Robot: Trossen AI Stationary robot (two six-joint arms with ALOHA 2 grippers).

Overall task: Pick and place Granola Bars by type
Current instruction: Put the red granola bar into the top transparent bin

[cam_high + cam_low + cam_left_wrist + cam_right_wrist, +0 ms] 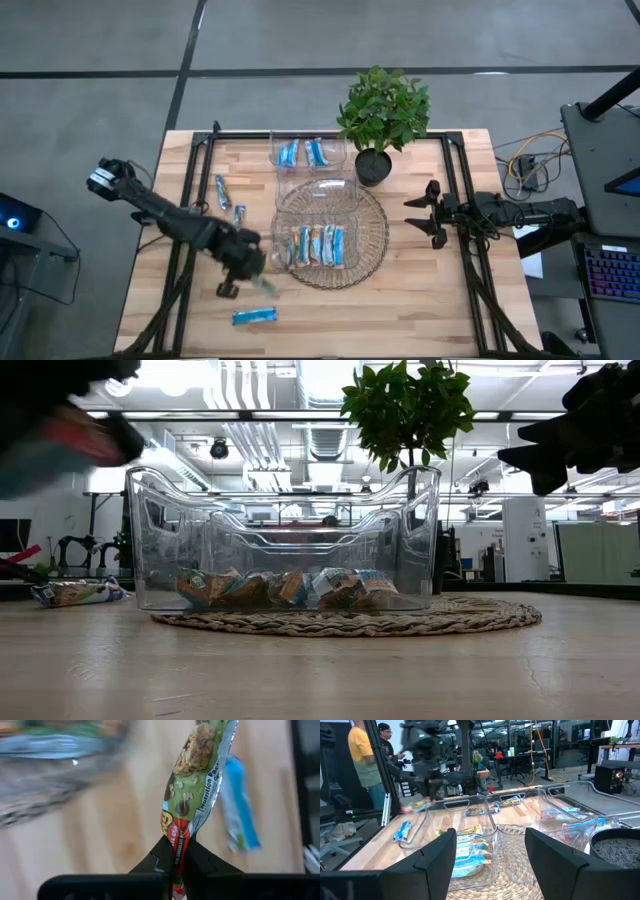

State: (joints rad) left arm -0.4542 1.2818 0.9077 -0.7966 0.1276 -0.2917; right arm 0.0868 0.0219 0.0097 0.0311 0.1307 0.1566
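**Listener:** Above the table, looking straight down, what do you have?

**Arm:** My left gripper (262,283) sits just off the rim of a round woven mat (372,262), clamped on one granola bar (264,285). Other bars lie loose on the pale wood: one (254,316) near the front edge and two (222,190) farther back. On the mat stands a clear container (318,243) with a row of bars in it; a second clear container (308,153) behind it holds a few more. My right gripper (431,214) waits beside the potted plant (383,110), fingers partly open.

**Listener:** And from table height?

**Arm:** The clear tub (285,538) looks thin-walled and glossy, its bars lying side by side along the bottom. The mat is coarse braided fibre.

**Listener:** From your left wrist?

**Arm:** My fingers (165,857) pinch the bar (195,785) by its flat crimped end. The wrapper is crinkly foil, green with a red tip. I judge it light, slippery and easily crushed, so the seam is the safest hold.

**Listener:** Right wrist?

**Arm:** My own fingers (440,852) stand apart, holding nothing.
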